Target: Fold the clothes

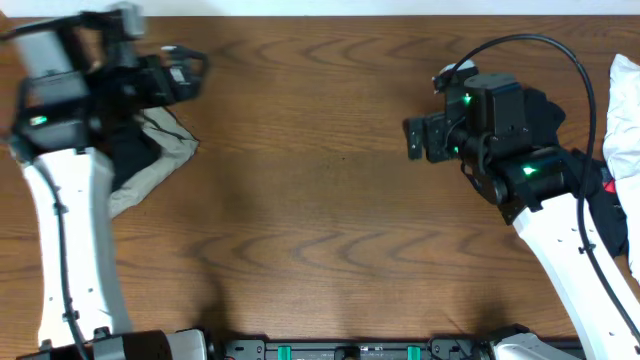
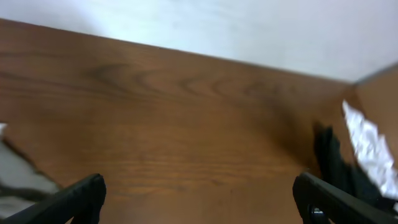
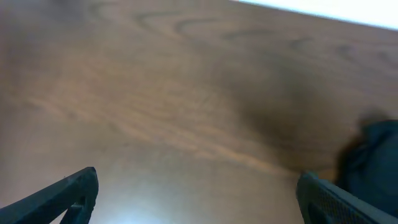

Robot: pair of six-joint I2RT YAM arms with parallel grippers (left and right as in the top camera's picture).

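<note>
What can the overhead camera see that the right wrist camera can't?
Only overhead: the left arm and right arm, the left tool, a khaki-grey garment under the left arm, and a white cloth at the right edge.
Only right wrist: the right tool close up, fingers wide apart with nothing between them.
Both: the wooden table, the black fabric and that right tool.
</note>
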